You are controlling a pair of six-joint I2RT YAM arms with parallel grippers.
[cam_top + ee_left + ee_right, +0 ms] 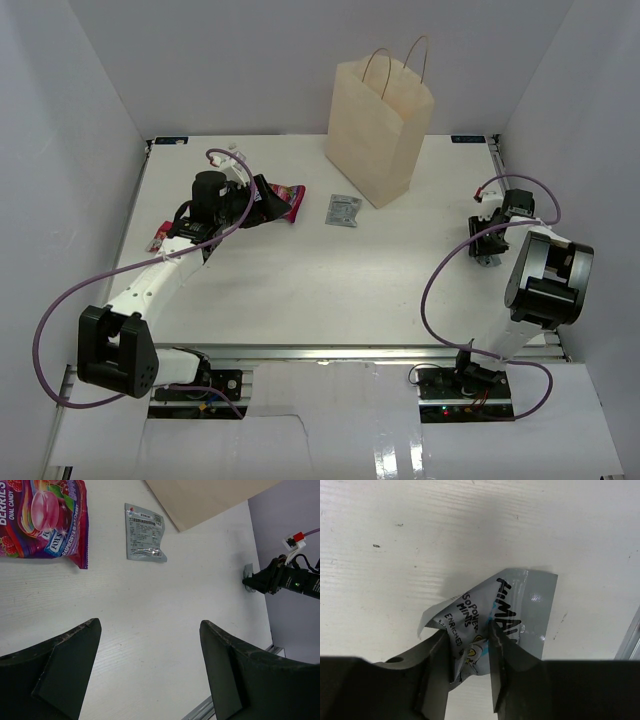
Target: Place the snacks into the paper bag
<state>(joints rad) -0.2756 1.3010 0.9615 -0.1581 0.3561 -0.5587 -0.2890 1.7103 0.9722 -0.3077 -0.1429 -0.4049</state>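
Observation:
The cream paper bag (380,120) stands upright at the back middle of the table; its base shows in the left wrist view (210,497). A purple-magenta candy packet (287,200) (42,515) lies flat just beside my left gripper (262,205) (149,630), which is open and empty above the table. A silver-grey sachet (342,210) (144,532) lies in front of the bag. A small red packet (160,237) lies at the left edge. My right gripper (487,245) (467,635) is closing on a crumpled silver mints packet (520,615) at the table surface. The orange and teal-and-red packets are out of view.
White walls close in the table on the left, back and right. The right arm (285,577) sits close to the right wall. A metal rail (350,352) runs along the table's near edge.

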